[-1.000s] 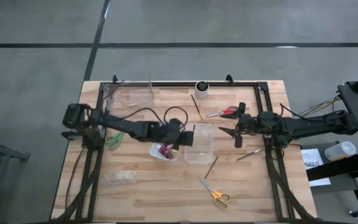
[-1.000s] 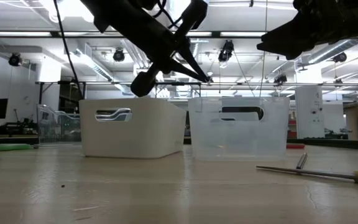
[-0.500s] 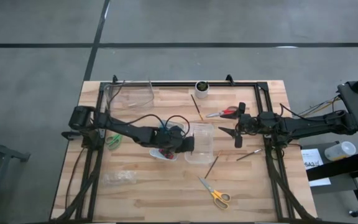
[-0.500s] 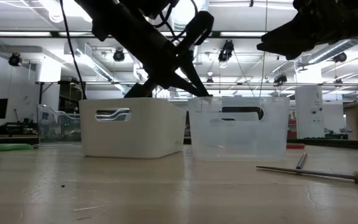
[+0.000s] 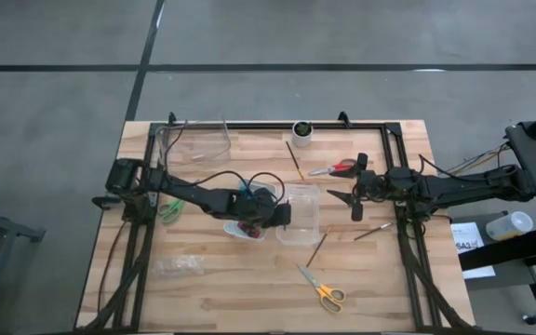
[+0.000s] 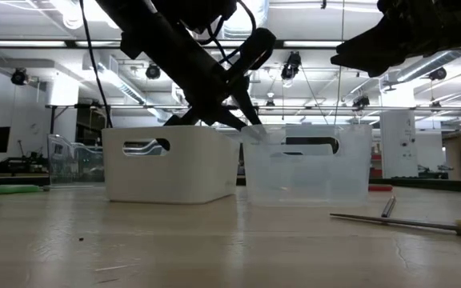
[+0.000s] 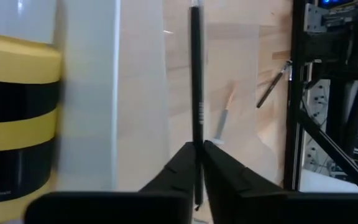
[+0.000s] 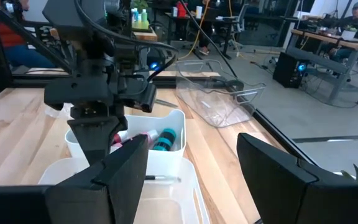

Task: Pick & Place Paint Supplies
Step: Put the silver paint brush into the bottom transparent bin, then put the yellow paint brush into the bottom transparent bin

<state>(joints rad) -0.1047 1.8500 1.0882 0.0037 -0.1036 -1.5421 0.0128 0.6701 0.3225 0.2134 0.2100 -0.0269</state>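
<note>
table (image 5: pixel 212 288), left tool (image 7: pixel 199 163) (pinching brush (image 7: pixel 196 81))

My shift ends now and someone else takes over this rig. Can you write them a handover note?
Left end effector: shut on a thin dark brush, poised over the clear plastic bin, not yet released.
Right end effector: open, empty, raised to the right of the bins.
Done: teal and red paint bottles lie in the white plastic bin.
Left: red-handled scissors, yellow-handled scissors and loose brushes on the wooden table.
</note>
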